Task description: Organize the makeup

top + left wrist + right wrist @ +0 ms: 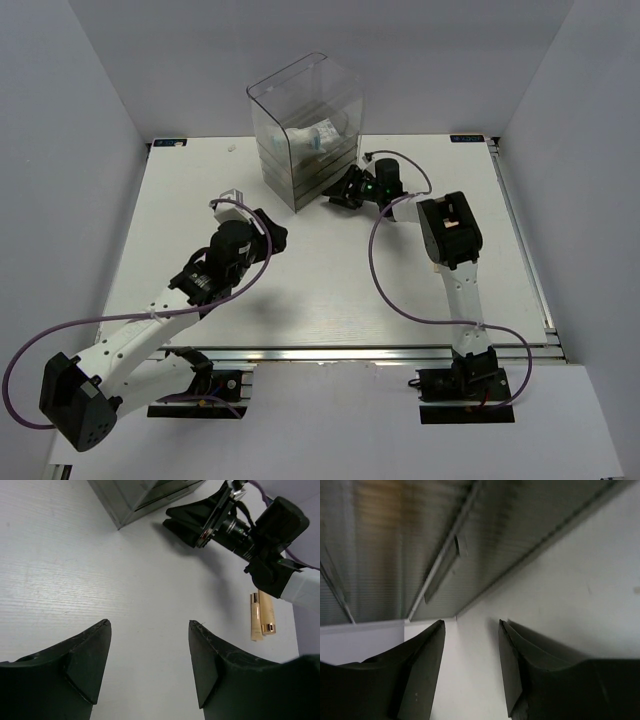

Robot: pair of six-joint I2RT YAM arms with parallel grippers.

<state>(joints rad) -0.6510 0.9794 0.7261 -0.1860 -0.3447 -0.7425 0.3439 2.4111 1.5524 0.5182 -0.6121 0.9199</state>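
Of the makeup, a slim beige stick (256,617) and a beige tube (268,616) lie side by side on the white table, beside my right arm's wrist. White sachets with blue print (318,138) show through the wall of the clear drawer box (305,125). My left gripper (150,625) hovers open over bare table, nothing between its fingers, well short of the box. My right gripper (470,622) is open and empty, its tips close to the lower corner of the box front (435,555). From above, the right gripper (337,193) sits at the box's near right corner.
The drawer box stands at the back middle of the table (330,290). The right arm's purple cable (385,270) loops over the table right of centre. White walls enclose the left, back and right sides. The left gripper (270,236) is left of centre.
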